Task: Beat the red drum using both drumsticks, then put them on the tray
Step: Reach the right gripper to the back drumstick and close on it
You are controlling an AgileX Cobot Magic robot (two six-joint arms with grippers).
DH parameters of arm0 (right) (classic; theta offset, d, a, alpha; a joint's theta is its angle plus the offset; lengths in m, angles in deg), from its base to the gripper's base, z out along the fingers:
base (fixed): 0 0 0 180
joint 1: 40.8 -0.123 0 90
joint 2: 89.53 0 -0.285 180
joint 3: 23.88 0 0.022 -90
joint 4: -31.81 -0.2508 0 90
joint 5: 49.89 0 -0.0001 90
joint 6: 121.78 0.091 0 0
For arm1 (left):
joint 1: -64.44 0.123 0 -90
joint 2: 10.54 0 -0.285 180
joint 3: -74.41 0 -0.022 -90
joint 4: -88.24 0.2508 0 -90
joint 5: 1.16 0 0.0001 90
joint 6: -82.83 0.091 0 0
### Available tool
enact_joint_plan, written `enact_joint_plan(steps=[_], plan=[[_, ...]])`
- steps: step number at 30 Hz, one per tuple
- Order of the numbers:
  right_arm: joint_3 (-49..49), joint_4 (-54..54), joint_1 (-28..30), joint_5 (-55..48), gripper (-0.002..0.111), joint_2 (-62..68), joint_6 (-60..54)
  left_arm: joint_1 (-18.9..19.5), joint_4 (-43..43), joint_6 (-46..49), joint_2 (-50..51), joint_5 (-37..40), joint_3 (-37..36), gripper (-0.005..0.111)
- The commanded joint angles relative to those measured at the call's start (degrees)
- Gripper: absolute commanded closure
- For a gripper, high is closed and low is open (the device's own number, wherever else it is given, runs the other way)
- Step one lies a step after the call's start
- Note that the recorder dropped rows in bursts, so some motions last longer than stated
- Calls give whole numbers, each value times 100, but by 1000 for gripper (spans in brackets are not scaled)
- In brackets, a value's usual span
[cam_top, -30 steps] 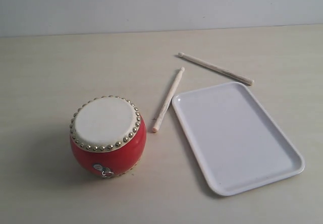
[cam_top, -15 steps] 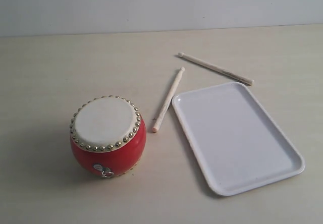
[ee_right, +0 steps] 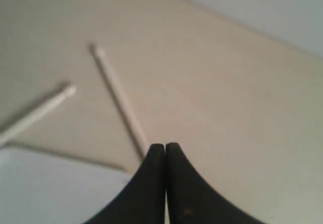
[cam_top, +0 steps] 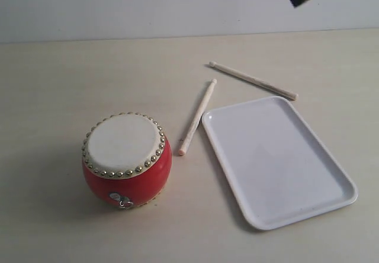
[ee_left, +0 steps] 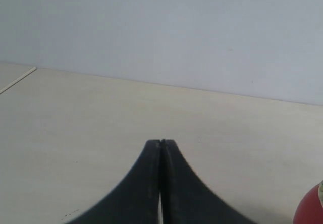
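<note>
Red-bodied with a cream skin, the red drum (cam_top: 127, 159) stands upright well to the left of the tray (cam_top: 278, 162). One drumstick (cam_top: 197, 117) lies just beside the tray's left edge, clear of the drum. The other drumstick (cam_top: 253, 80) lies just past the tray's far edge. The right gripper (ee_right: 165, 146) has its jaws pressed together on nothing, and in its blurred wrist view they hide one end of that far stick. The exterior view shows only a dark scrap of it, cut off at the top. The left gripper (ee_left: 160, 142) is likewise closed and empty, and its view catches only a sliver of the drum.
</note>
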Motion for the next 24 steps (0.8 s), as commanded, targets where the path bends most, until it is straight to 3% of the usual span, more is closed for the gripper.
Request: enact_joint_plan(steps=[1,3,12,24], plan=[[70,882,-216,-905,105,523,-328,-41,0,-23,-34,-8,-15,107],[70,1270,-331,-1170,98,741,-380,-41,0,-23,-34,-8,-15,107],[70,1075,-614,-692,72,1094,-1178,-41,0,-23,-34,-8,-15,107],[101,1075,-730,93,70,1481,-1261,-41,0,-23,-34,-8,-15,107]])
